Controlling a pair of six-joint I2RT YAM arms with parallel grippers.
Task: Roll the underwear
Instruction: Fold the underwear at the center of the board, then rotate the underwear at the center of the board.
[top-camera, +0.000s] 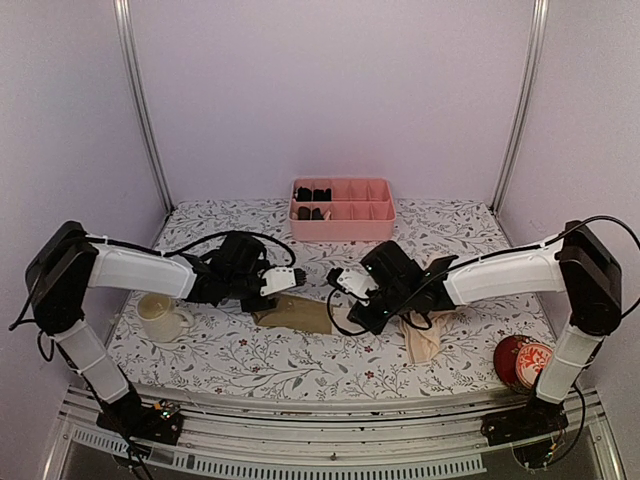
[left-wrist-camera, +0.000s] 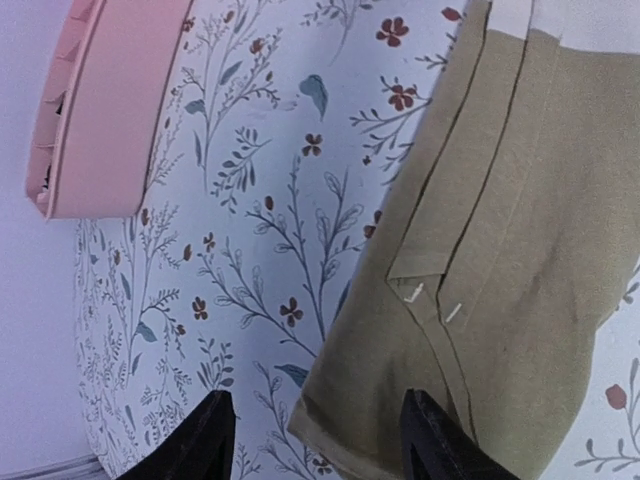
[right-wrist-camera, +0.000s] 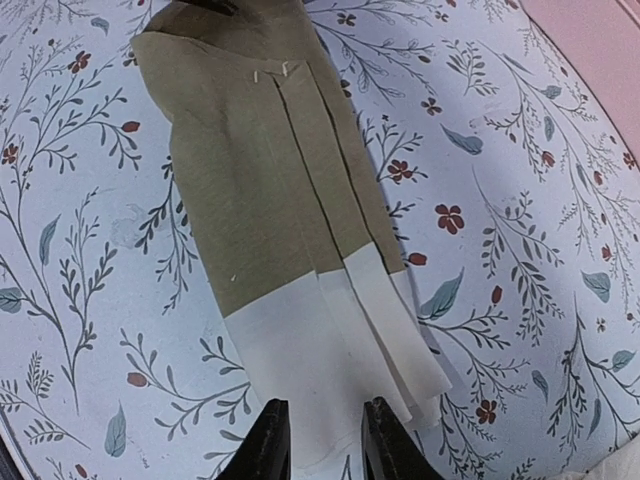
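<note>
Ceramic-white, a mug (top-camera: 160, 315) sits at the left of the surface (top-camera: 240, 355), clear of the work and apparently no part of it. Just to its right the left end effector (top-camera: 275, 290) hangs low over one end of the olive-brown underwear (top-camera: 300, 315). In the left wrist view its jaws stand wide, straddling the corner of the cloth at the lower middle of the frame, with nothing pinched between them. That looks like a stance for catching the edge, not a grip. The garment lies flat at the centre of the overhead view, folded lengthwise into a narrow strip, probably so that it can be rolled from one end into a tight bundle. Above it, at the upper middle, the pink tray (top-camera: 340, 236) holds small black bundles (top-camera: 312, 195) in its left compartments, and is likely where a finished roll belongs. Right of the strip, the right end effector (top-camera: 345, 285) faces the other end. In its wrist view the jaws leave only a narrow gap, flanking the cream-white band (right-wrist-camera: 310, 350) at the bottom centre, and the cloth lies flat between them. The two arms thus bracket the strip end to end, one probably to steady and one to roll. Further right, the peach-beige underwear (top-camera: 425, 340) lies crumpled under the right arm, not yet folded, and a red tin (top-camera: 520, 360) stands near the lower right corner.
</note>
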